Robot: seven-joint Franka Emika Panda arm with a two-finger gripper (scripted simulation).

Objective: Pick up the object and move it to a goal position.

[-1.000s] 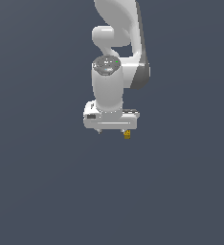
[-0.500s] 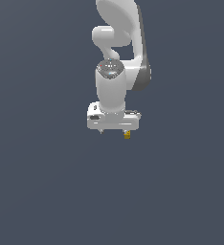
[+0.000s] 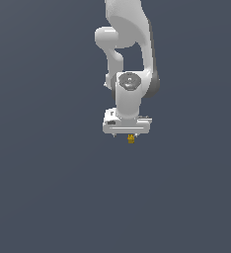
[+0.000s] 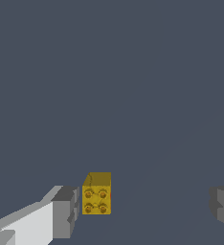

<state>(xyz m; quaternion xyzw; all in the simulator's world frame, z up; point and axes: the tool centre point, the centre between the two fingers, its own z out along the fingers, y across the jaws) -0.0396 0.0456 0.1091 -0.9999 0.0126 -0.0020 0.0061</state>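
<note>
Mustard-yellow and studded, the object (image 4: 97, 195) sits on the plain grey surface (image 4: 133, 86), between the spread fingers of the claw (image 4: 145, 206) and just beside one of them (image 4: 66, 210). The approach step looks nearly done; next, the claw needs centring, then closing.

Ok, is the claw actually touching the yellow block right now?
Apart. In the wrist view the yellow block sits between the claw fingers, with a narrow gap to the nearer finger and a wide gap to the other.
</note>
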